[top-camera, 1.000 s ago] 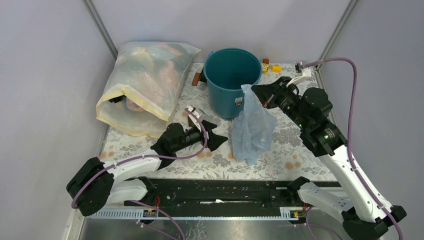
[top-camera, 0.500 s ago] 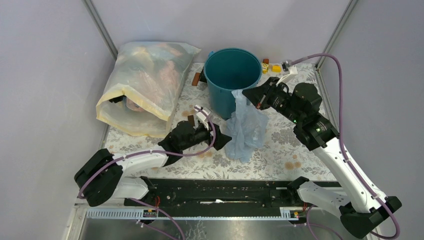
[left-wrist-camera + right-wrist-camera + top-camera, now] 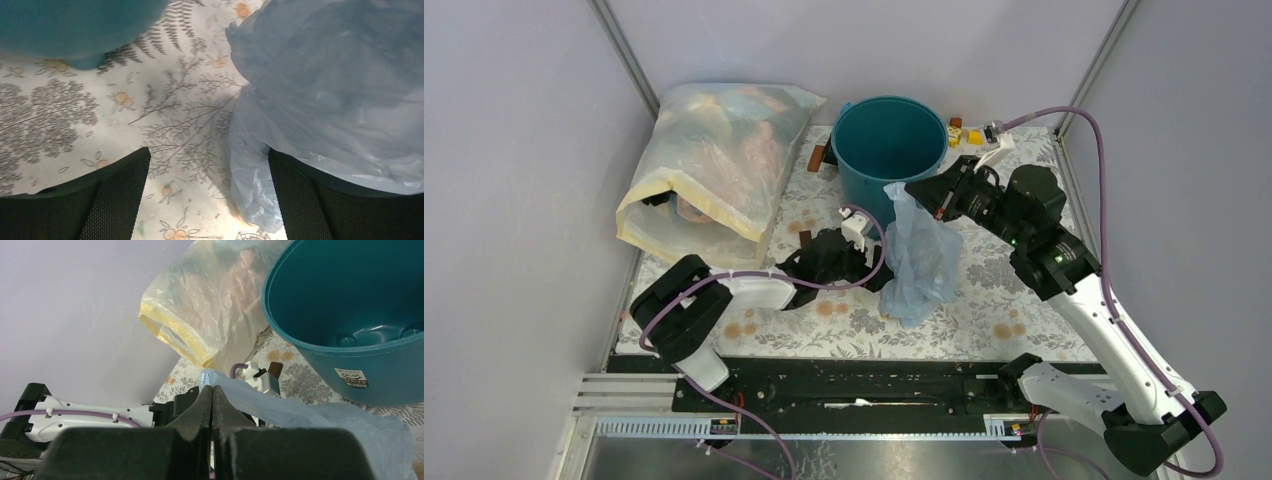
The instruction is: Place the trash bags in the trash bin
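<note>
Bag [image 3: 921, 255] — pinched; beside bin [image 3: 861, 200] rim

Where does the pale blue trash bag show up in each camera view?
Top external: trash bag at centre, hanging from the right gripper.
Left wrist: trash bag fills the right side.
Right wrist: trash bag runs from centre to bottom right.
Shared landmark: the teal trash bin, in all three.
</note>
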Controlling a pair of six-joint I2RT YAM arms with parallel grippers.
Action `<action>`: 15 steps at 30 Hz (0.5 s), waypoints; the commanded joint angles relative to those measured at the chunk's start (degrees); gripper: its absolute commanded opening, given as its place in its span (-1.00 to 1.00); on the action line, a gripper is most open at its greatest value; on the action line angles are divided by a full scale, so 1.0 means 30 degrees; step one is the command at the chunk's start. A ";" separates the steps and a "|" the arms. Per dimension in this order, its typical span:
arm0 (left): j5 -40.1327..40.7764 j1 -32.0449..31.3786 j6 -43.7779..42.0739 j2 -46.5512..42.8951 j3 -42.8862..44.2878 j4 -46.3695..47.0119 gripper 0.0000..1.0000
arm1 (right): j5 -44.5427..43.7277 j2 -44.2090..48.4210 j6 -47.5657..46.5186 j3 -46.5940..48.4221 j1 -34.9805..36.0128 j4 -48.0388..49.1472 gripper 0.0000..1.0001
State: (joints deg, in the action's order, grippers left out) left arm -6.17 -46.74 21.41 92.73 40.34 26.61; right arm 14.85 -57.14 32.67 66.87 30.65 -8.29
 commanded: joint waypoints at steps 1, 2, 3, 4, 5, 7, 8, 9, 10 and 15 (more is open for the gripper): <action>-0.2991 0.0027 0.0714 -0.0719 -0.0710 0.3410 0.82 | -0.1739 0.0917 -0.0170 -0.0015 0.0082 -0.0004 -1.00; -0.3396 0.0024 0.0668 -0.1069 -0.1094 0.4006 0.86 | -0.2385 0.1104 -0.0316 -0.0111 0.0093 -0.0203 -1.00; -0.3809 0.0024 0.0614 -0.1354 -0.1410 0.4531 0.89 | -0.2883 0.1219 -0.0437 -0.0215 0.0087 -0.0323 -1.00; -0.4179 0.0027 0.0516 -0.1591 -0.1684 0.4927 0.92 | -0.3114 0.1362 -0.0548 -0.0316 0.0079 -0.0364 -1.00; -0.4585 0.0024 0.0401 -0.1764 -0.1831 0.5170 0.93 | -0.3168 0.1427 -0.0602 -0.0420 0.0067 -0.0391 -1.00; -0.5386 0.0025 0.0364 -0.1687 -0.1830 0.5455 0.93 | -0.2942 0.1476 -0.0572 -0.0420 0.0093 -0.0343 -1.00; -0.5735 0.0031 0.0378 -0.1523 -0.1740 0.5520 0.92 | -0.2817 0.1453 -0.0521 -0.0386 0.0080 -0.0363 -1.00; -0.6134 0.0025 0.0490 -0.1330 -0.1619 0.5625 0.90 | -0.2772 0.1442 -0.0444 -0.0352 0.0067 -0.0336 -1.00; -0.6532 0.0038 0.0556 -0.1182 -0.1545 0.5818 0.87 | -0.2811 0.1463 -0.0424 -0.0322 0.0076 -0.0347 -1.00; -0.7969 -0.0005 0.1049 -0.1297 -0.1942 0.7186 0.83 | -0.3656 0.1988 -0.0476 -0.0693 0.0094 -0.0220 -1.00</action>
State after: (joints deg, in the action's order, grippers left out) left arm -23.97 -46.74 23.53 89.62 34.98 40.69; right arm 6.63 -52.99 31.94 65.58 30.65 -10.07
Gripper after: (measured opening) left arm 0.921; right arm 0.011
